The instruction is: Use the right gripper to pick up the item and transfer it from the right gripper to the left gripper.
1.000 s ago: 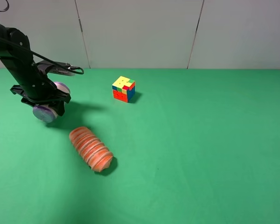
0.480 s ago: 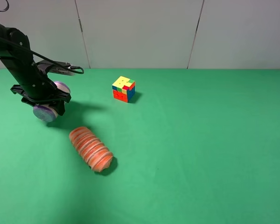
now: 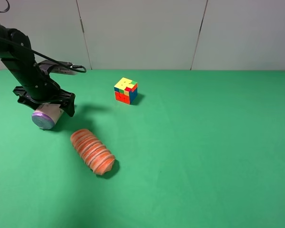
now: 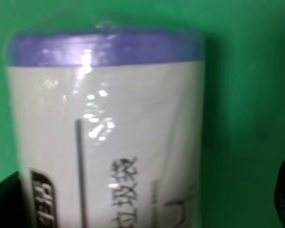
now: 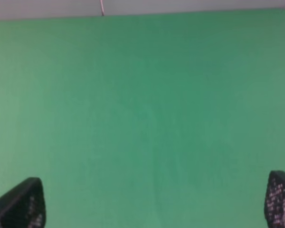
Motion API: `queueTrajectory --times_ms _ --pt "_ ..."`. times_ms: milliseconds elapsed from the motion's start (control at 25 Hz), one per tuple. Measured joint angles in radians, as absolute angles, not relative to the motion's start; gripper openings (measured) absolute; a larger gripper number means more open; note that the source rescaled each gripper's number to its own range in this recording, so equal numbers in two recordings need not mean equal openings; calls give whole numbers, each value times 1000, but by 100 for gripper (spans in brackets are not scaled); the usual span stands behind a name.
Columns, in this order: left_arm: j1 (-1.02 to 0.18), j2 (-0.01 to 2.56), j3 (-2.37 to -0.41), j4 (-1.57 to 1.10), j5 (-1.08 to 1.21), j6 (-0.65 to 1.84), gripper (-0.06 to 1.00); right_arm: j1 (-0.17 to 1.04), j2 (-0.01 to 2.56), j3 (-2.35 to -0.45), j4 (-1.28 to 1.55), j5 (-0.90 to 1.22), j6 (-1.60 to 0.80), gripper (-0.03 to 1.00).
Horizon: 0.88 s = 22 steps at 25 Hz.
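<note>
Can [image 3: 44, 117] lies on its side under my left gripper [image 3: 46, 100], near the tabletop's [image 3: 204, 142] far left corner; I see the jaws spread wide to either side, released. My right gripper [image 5: 152, 209] is also spread open over bare green. Orange ribbed roll [image 3: 92, 151] and puzzle cube [image 3: 126, 90] sit nearby.
</note>
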<state>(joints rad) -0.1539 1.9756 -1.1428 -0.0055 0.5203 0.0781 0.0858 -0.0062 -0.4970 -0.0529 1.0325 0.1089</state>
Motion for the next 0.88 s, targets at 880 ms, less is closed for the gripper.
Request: queueTrajectory --times_ms 880 --pt "-154 1684 -1144 -9 817 67 100 86 -6 -497 -52 1033 109 100"
